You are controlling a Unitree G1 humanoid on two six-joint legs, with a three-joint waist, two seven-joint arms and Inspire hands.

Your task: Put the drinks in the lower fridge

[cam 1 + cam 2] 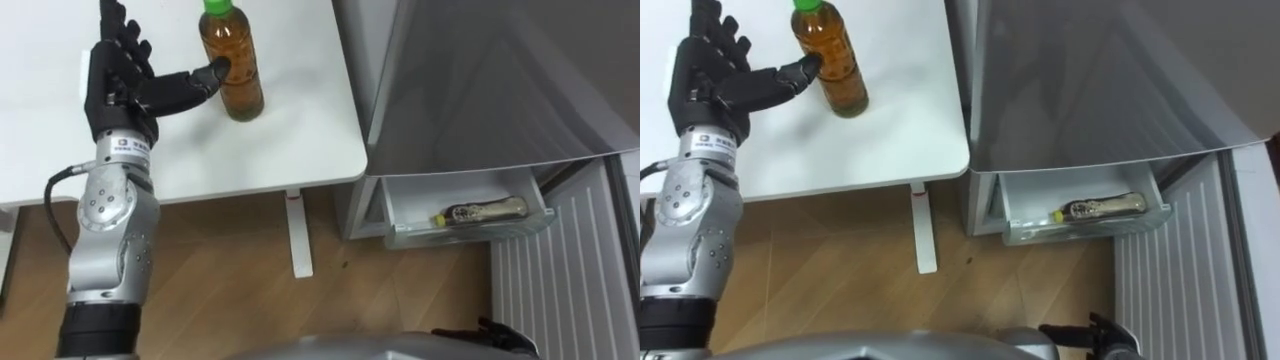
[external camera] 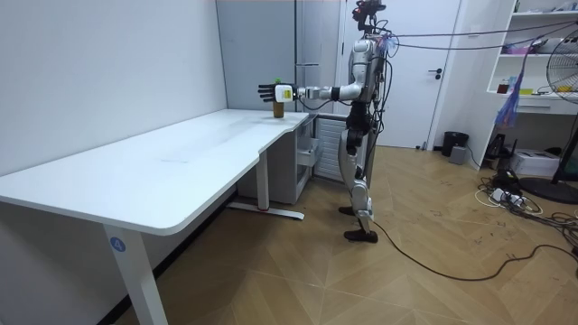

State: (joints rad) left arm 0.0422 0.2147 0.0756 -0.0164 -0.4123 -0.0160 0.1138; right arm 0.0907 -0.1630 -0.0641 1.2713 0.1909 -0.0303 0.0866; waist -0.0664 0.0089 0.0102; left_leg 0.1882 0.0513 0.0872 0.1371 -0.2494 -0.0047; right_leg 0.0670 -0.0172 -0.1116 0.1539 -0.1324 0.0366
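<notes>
Left eye view gives me the clearest read: my left hand is out over the white table, palm turned toward the tea bottle. Its fingers are straight and spread, pointing away from me. The thumb reaches sideways, and its tip is in front of the bottle's side just below the shoulder. Nothing is wrapped round the bottle, so the hand is open near it, not clamped.

The tea bottle stands upright on the table, near the edge closest to the fridge. It is filled with amber liquid and closed with a green cap.

To my right, the fridge's lower drawer is pulled out, well below table height. A second bottle lies on its side in the drawer, along the front wall. It is well apart from the tea bottle.

My right hand is low at the bottom edge of the eye views, down by my body and over the wooden floor. It is near none of the drinks, and it is open.

From the room view, I am standing upright on the floor at the far end of the table, just beside the fridge. My left arm is stretched out level toward the room view's left, with the hand next to the bottle on the table corner.
</notes>
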